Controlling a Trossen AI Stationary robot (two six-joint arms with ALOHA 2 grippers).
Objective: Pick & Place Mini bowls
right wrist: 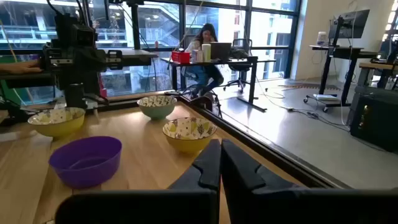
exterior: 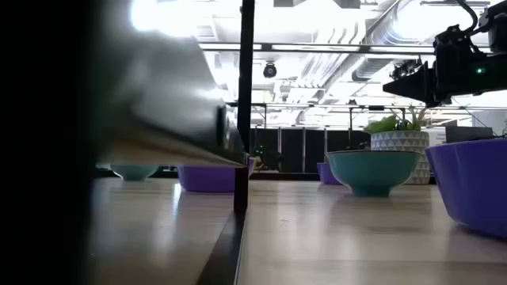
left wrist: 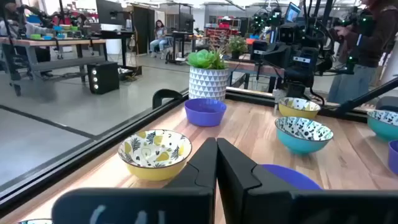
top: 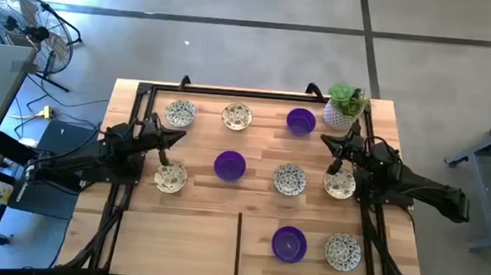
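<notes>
Nine small round bowls sit on the wooden desk (top: 187,229): three glossy purple bowls (top: 230,165), six cream patterned bowls (top: 289,179). Left gripper (top: 164,160) has its fingers clenched, nothing in them, hovering high above the desk's left side. Right gripper (top: 334,168) fingers also clenched, holding nothing, also high above the desk. White pot with green plant (top: 344,107) stands just beyond the right fingers.
</notes>
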